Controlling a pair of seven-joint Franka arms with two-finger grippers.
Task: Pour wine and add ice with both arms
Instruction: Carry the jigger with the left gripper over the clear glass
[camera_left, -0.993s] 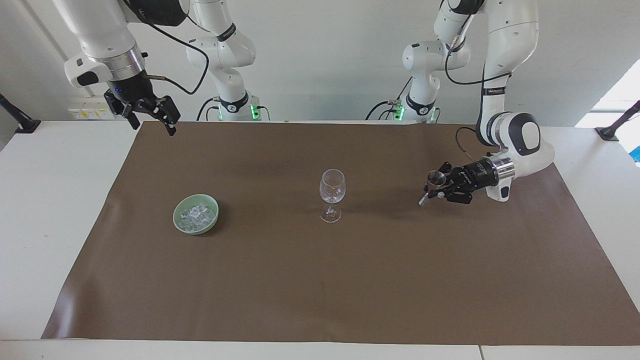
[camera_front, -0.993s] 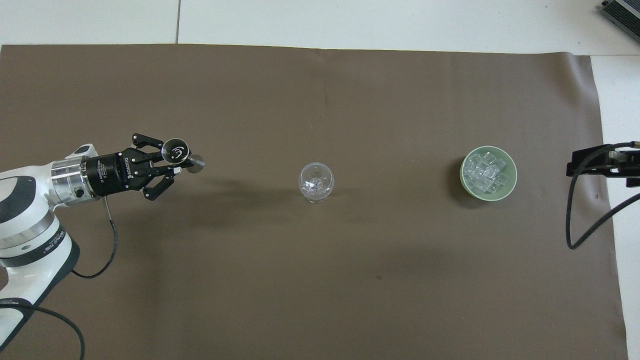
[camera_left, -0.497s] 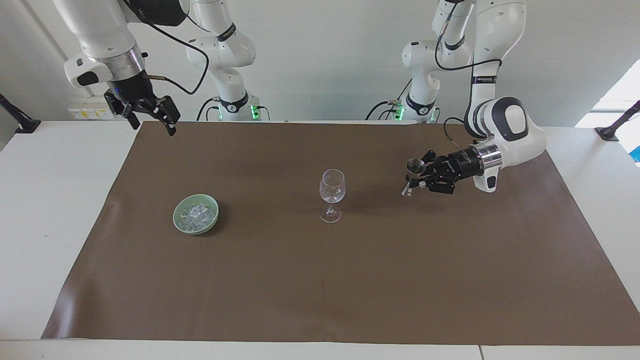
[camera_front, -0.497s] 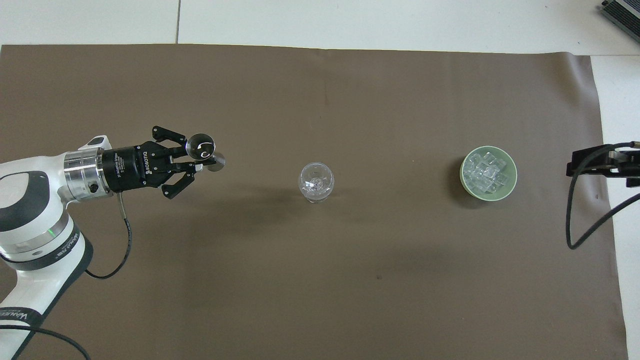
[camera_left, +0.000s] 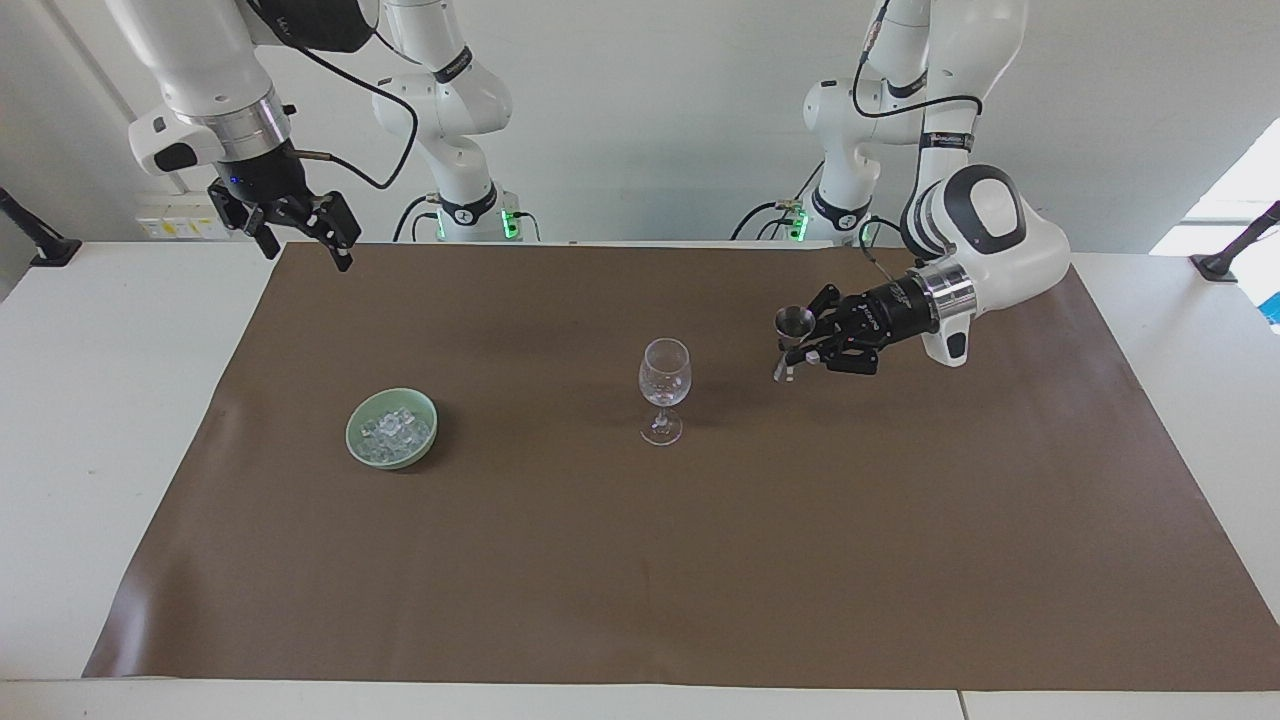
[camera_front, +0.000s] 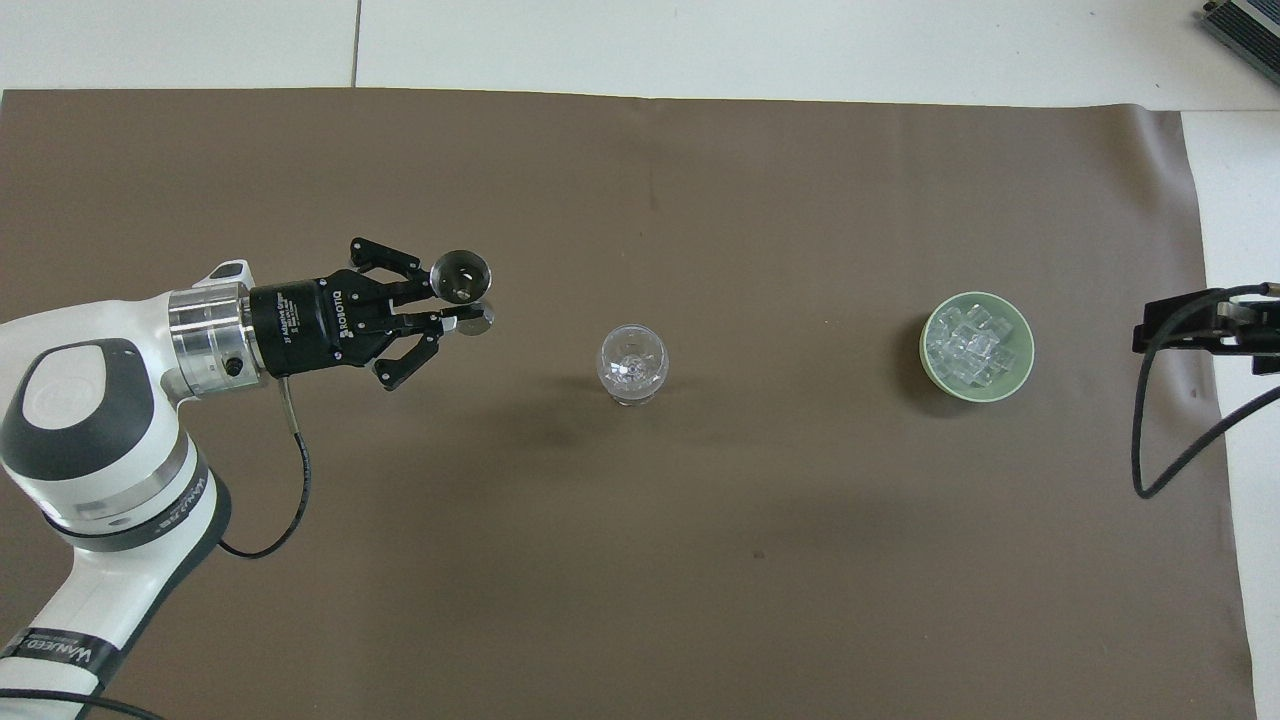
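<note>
An empty-looking clear wine glass (camera_left: 664, 385) (camera_front: 632, 365) stands upright mid-mat. The ice (camera_left: 396, 428) (camera_front: 975, 345) lies heaped in a pale green bowl (camera_left: 350, 433) (camera_front: 925, 348) toward the right arm's end. My left gripper (camera_left: 800, 350) (camera_front: 450, 306) hangs above the mat beside the glass, toward the left arm's end, shut on a small metal jigger (camera_left: 794, 324) (camera_front: 460, 275) held about upright. No wine shows; I cannot see into the jigger. My right gripper (camera_left: 300, 232) waits open, raised over the mat's end edge beyond the bowl.
A brown mat (camera_left: 640, 560) (camera_front: 640, 560) covers most of the white table (camera_left: 100, 420). Only the right gripper's black tip and a cable (camera_front: 1200, 325) show at the overhead view's edge.
My left gripper has carried the jigger toward the wine glass and a little higher. The right arm, glass and bowl have not moved.
</note>
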